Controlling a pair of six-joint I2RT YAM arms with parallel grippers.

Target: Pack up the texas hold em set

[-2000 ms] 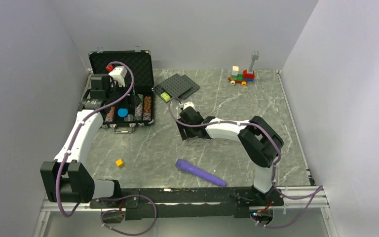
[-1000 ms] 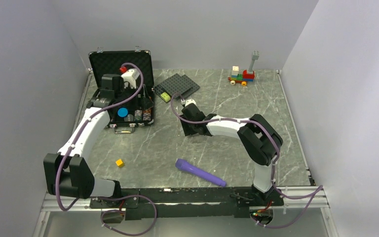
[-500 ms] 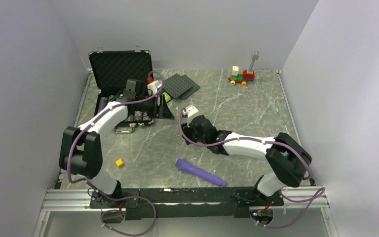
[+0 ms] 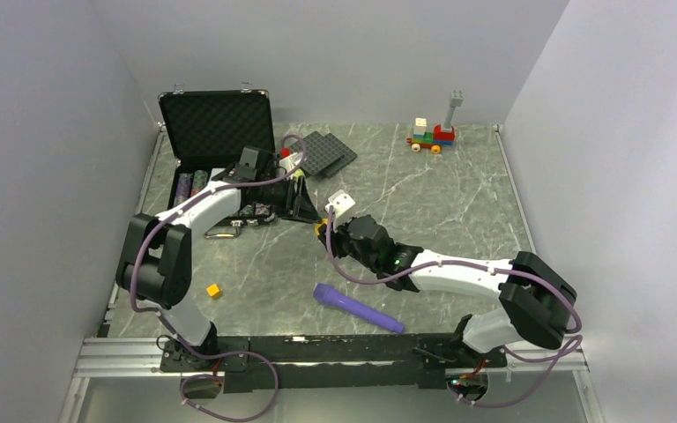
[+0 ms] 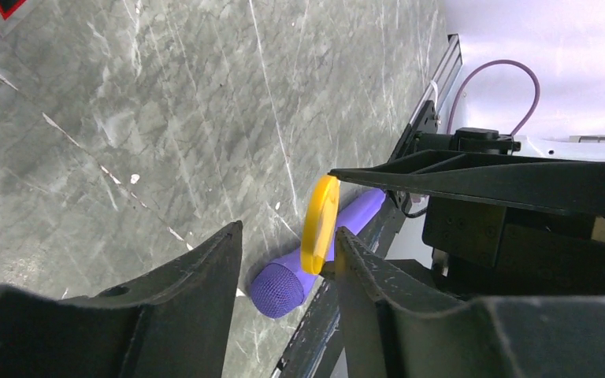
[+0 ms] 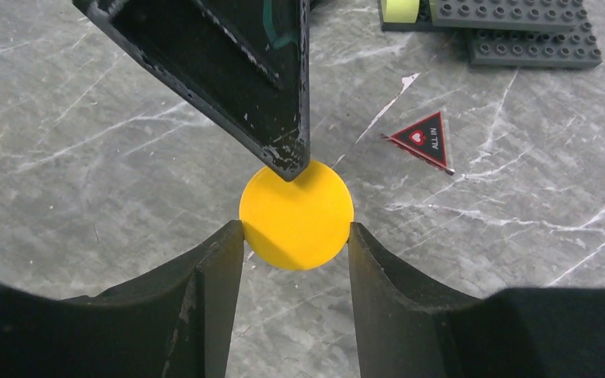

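- We see the right gripper point(image 6: 295, 236) clamped on the yellow disc point(image 6: 296, 211), over the table point(image 4: 423, 203) just right of the open case point(image 4: 216, 123);
- the left gripper point(image 5: 287, 240) has its jaws apart, one fingertip point(image 6: 287, 161) at the disc's rim

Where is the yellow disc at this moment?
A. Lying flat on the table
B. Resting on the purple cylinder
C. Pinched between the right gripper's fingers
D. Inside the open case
C: the right wrist view shows the yellow disc standing on edge, clamped at its rim between the two fingers of the right gripper.
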